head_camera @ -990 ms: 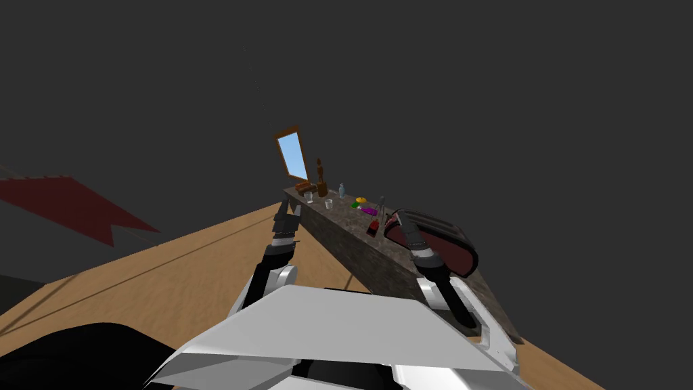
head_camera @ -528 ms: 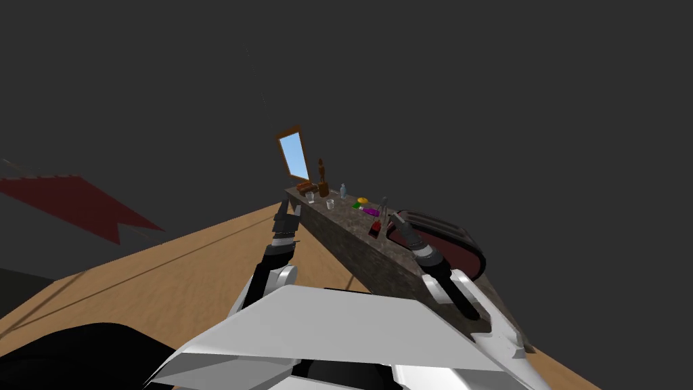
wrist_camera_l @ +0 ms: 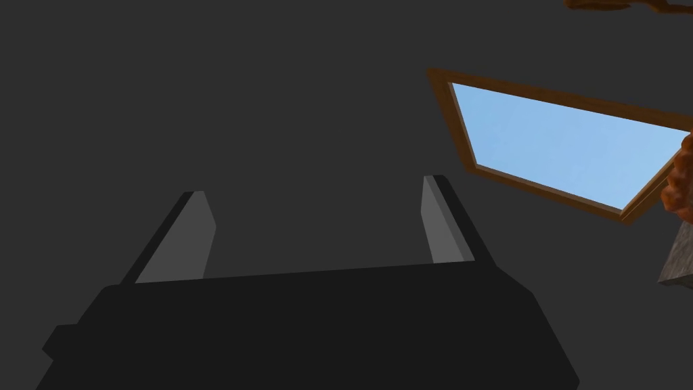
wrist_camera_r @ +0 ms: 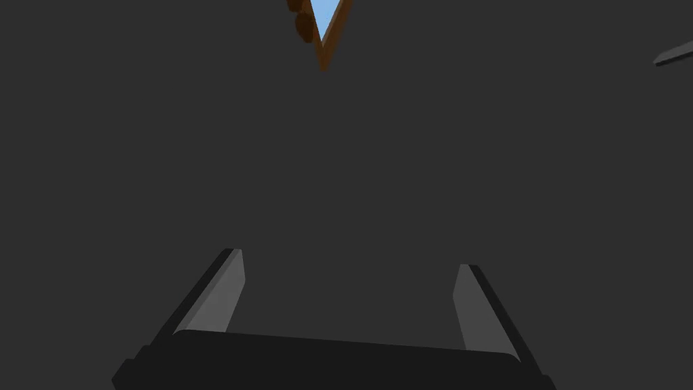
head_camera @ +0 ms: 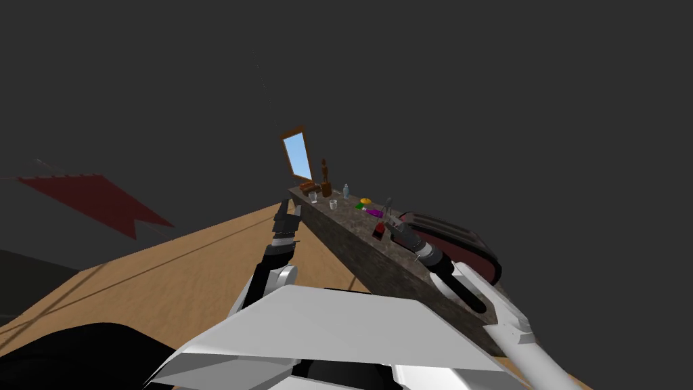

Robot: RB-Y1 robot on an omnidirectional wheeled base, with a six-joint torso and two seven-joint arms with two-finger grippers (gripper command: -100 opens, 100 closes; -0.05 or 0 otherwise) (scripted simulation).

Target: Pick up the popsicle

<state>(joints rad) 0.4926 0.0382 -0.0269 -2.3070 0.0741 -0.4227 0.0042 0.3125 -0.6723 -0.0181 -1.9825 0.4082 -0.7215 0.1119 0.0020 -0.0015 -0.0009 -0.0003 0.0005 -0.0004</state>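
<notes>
A small purple popsicle (head_camera: pixel 371 212) lies on the dark stone counter top (head_camera: pixel 345 227), between a green and yellow item (head_camera: pixel 363 202) and a red and black item (head_camera: pixel 379 231). My right gripper (head_camera: pixel 388 206) hovers just right of the popsicle, above the counter. Its fingers stand open (wrist_camera_r: pixel 348 257), with nothing between them, and point at the dark wall. My left gripper (head_camera: pixel 287 207) is raised beside the counter's far left end, also open (wrist_camera_l: pixel 315 186) and holding nothing.
Further along the counter stand two glasses (head_camera: pixel 313 198), a small bottle (head_camera: pixel 346 191), a brown box (head_camera: pixel 308 187) and a wooden figure (head_camera: pixel 326 178). A dark red toaster-like appliance (head_camera: pixel 460 240) sits right of my right forearm. A framed window (head_camera: pixel 296 153) hangs behind. Wooden floor (head_camera: pixel 169 271) lies to the left.
The whole head view has drifted slightly right, so I have moved. My right forearm has swung outward and stretched along the counter, while its gripper stays near the popsicle. The left arm is unmoved.
</notes>
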